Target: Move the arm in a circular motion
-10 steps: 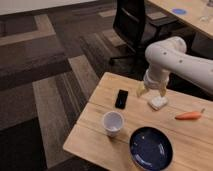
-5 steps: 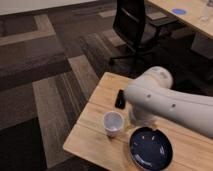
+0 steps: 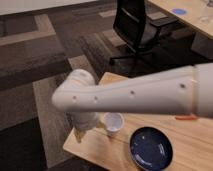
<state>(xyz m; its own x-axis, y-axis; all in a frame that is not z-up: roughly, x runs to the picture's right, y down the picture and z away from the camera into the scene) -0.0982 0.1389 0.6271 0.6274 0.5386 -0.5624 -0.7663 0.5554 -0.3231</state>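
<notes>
The arm [image 3: 135, 95], a thick cream-white tube with small dark dots and a thin orange seam near the right edge, stretches across the camera view from the right to a rounded joint [image 3: 77, 90] on the left. Below that joint the gripper [image 3: 81, 133] with its tan tip hangs over the left end of the wooden table [image 3: 105, 152], just left of a white cup [image 3: 114, 124]. The arm hides much of the table's back part.
A dark blue plate [image 3: 151, 149] lies on the table right of the cup. An orange carrot [image 3: 188, 118] peeks out under the arm. A black office chair [image 3: 134, 25] stands behind the table on patterned carpet. Another table [image 3: 192, 15] fills the top right.
The arm has swung left and closer to the camera. Its gripper went from the table's middle to the left end, and the arm now covers the small black object that lay there.
</notes>
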